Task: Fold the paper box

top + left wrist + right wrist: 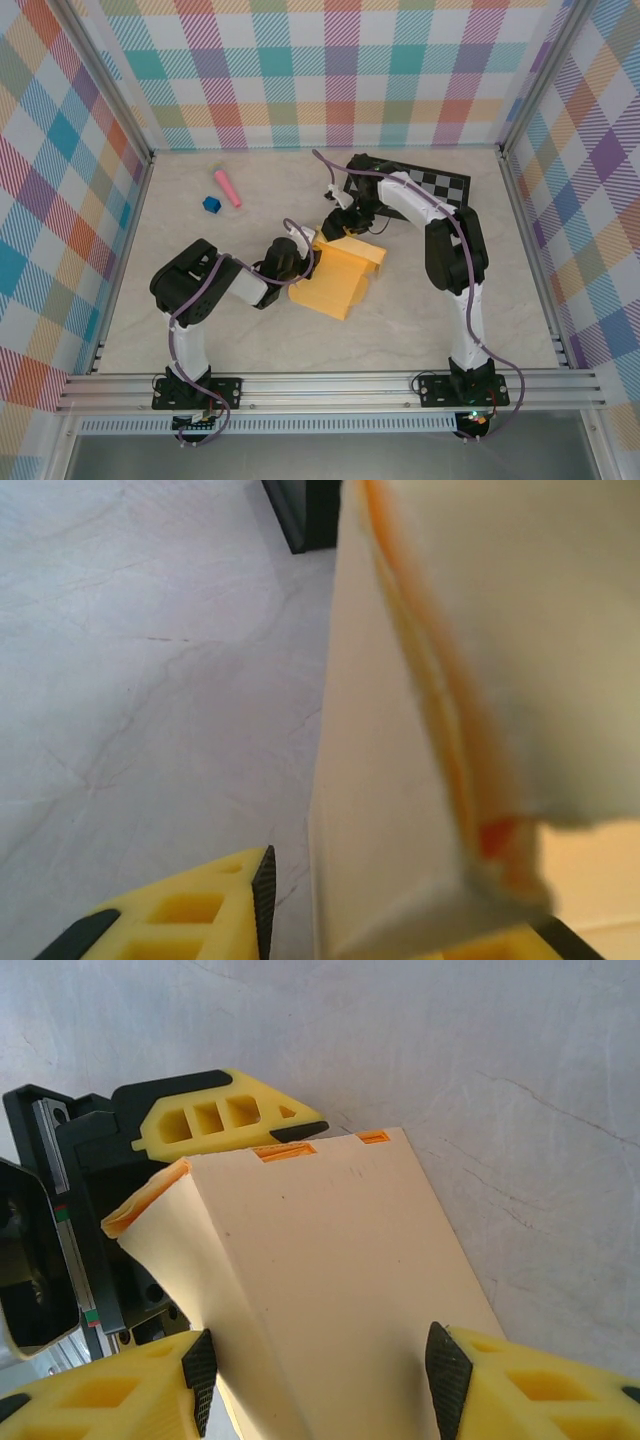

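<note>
Left gripper (pixel 400 915) straddles a raised flap (pixel 380 780) of the paper box (pixel 340 275) at mid-desk (pixel 450 320), jaws parted, one pad (pixel 263 895) clear. Right gripper (pixel 320 1370) spans the adjoining panel (pixel 330 1260); you cannot tell whether it clamps. Expect the unheld flap to spring back; closing off the fold line would crease the card

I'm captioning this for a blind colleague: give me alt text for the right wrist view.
A partly folded pale yellow paper box runs up the middle, between the two fingers of the right gripper at the bottom. The left gripper reaches in from the upper left, one yellow finger beside the box's far edge, over a marbled table.
</note>
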